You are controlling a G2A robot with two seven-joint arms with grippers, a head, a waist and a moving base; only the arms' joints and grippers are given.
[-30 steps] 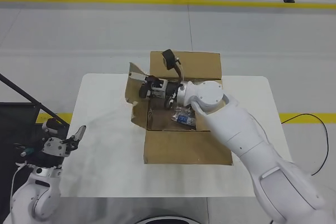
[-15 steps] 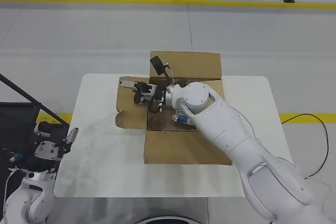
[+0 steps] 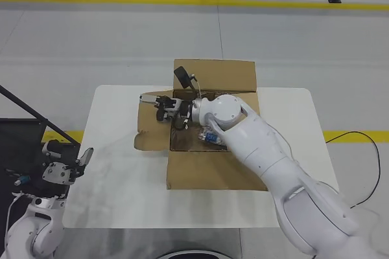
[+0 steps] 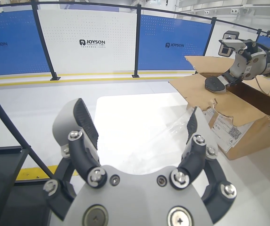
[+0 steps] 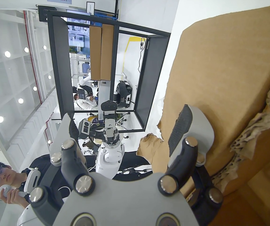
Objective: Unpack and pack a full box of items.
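White counter (image 3: 117, 129), bare hall floor around. Cardboard box (image 3: 207, 169) sits mid-counter toward the far edge. Right pincer (image 3: 154, 107), released, rests a finger on the torn side flap (image 3: 149, 129), probably to keep the box mouth clear. Left pincer (image 4: 137, 109), released, hangs off the near left corner. My arm hides most of the contents; one clear packet (image 3: 211, 136) shows.

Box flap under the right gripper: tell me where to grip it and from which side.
Grip the flap probably at its free outer edge, clear of the torn corner, coming from the table side, one finger above, one below: it sticks out nearly level and thin, with room beneath.
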